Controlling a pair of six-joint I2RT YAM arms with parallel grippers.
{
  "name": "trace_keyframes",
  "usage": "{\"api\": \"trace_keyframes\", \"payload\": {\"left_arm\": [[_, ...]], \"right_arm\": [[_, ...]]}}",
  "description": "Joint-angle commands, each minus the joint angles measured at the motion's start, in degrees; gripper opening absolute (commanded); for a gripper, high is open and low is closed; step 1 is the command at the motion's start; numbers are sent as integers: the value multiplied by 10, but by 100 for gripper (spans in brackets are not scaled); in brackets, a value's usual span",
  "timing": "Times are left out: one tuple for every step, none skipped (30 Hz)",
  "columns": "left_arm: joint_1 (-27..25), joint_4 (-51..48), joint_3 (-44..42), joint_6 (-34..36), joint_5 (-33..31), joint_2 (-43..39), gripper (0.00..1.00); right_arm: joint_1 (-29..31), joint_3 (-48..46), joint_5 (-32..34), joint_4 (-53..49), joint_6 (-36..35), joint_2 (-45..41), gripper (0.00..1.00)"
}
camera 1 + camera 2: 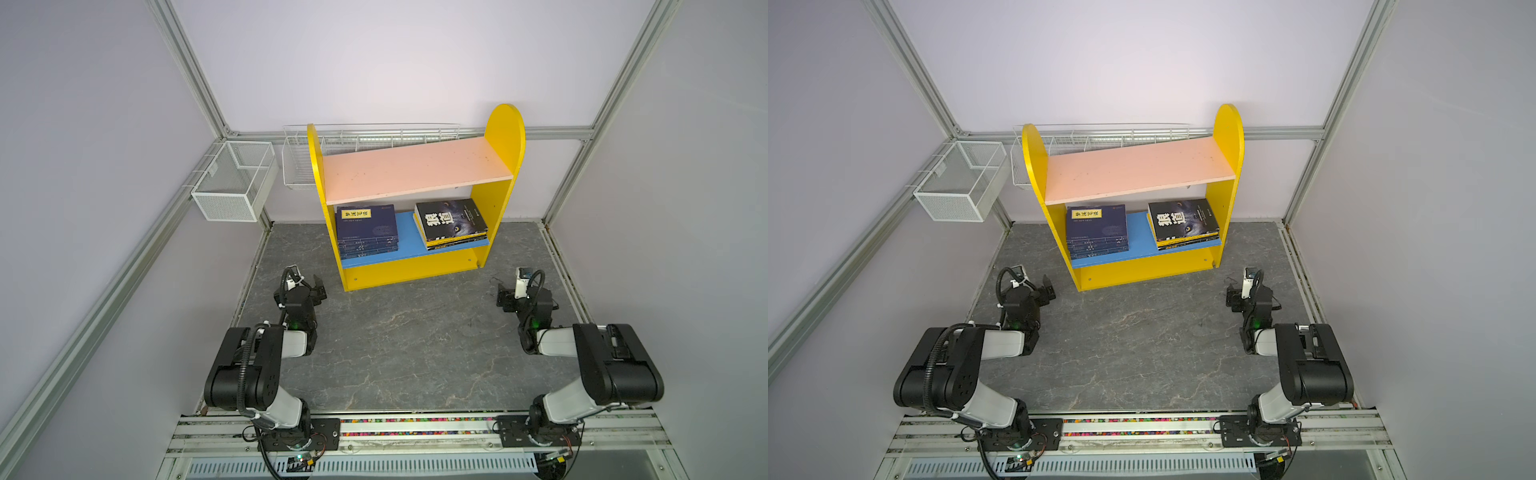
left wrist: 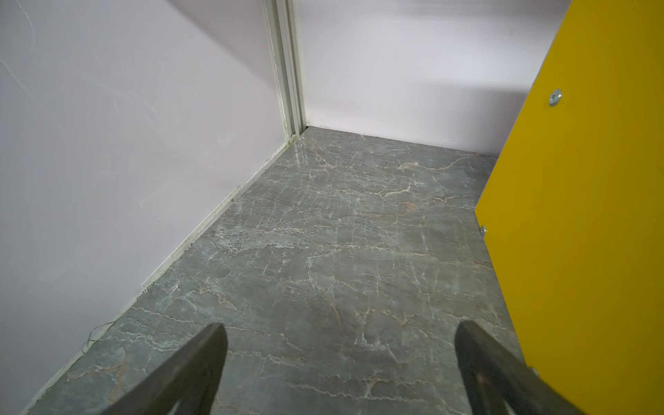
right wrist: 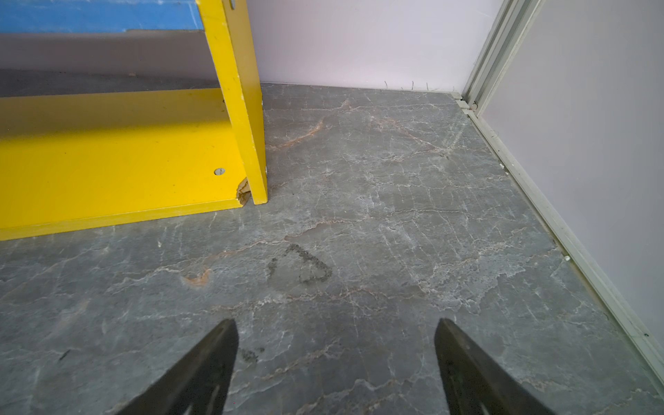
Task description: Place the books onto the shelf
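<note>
Step in hand: none active; judging by the bare grey surface [image 1: 399,340], every book already lies on the shelf [image 1: 415,170].
Books: navy stack [image 1: 366,230] at the left of the blue lower board [image 1: 405,245]; wolf-eye stack [image 1: 451,222] at its right; pink upper board [image 1: 415,168] bare.
Left gripper [image 2: 339,363]: jaws released, holding nothing; just beside the shelf's yellow side panel [image 2: 582,215].
Right gripper [image 3: 336,359]: jaws released, empty; near the shelf's front corner.
Next move: probably only parking the arms.
Around: white wire baskets [image 1: 235,180] on the wall, close together; nothing blocks the way.
</note>
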Motion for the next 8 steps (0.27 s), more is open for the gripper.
{"api": "trace_keyframes", "payload": {"left_arm": [[1,16,-5,5,2,4,99],[1,16,-5,5,3,5,99],[1,16,-5,5,3,5,99],[1,16,-6,5,3,5,99],[1,16,-5,5,3,5,99],[1,16,-5,5,3,5,99],[1,16,-5,5,3,5,99],[1,16,-6,5,3,5,99]], "right_arm": [[-3,7,-6,-6,0,-8,88],[-6,7,-12,-7,2,-8,88],[-7,8,-14,-8,2,-8,88],[-7,8,-15,-8,2,-9,88],[-7,7,-15,-8,2,-9,88],[-7,7,-16,-8,2,-9,88],[-7,6,-16,-7,2,-9,88],[-7,6,-16,-7,2,-9,88]]}}
